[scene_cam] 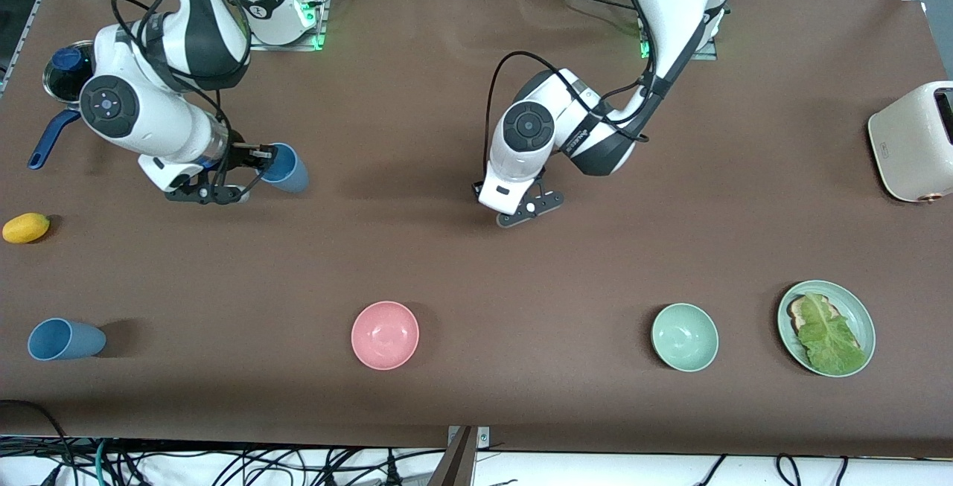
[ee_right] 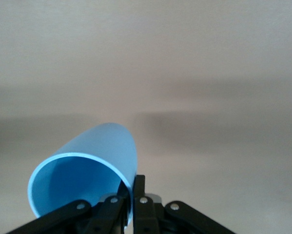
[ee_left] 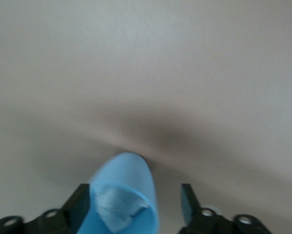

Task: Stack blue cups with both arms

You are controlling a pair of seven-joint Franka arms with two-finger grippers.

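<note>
Brown bench (scene_cam: 476,263); cup stacking under way.
Right hand (scene_cam: 257,162), over the right arm's end, is closed on the rim of a tilted blue cup (scene_cam: 287,167); left hand (ee_left: 135,197) is open above the scrap-holding cup (ee_left: 128,173) mid-bench, toward the left arm's end from it; a third cup (scene_cam: 65,339) lies on its side.

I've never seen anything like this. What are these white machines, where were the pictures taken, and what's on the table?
Two robot arms work at a brown table. The wide picture comes from a high camera facing them; the other two from cameras on their wrists. The right tool is shut on the rim of a blue cup. The left tool is open above a second blue cup. Also on the table: a third cup on its side, a pink bowl, a green bowl and a plate.
</note>
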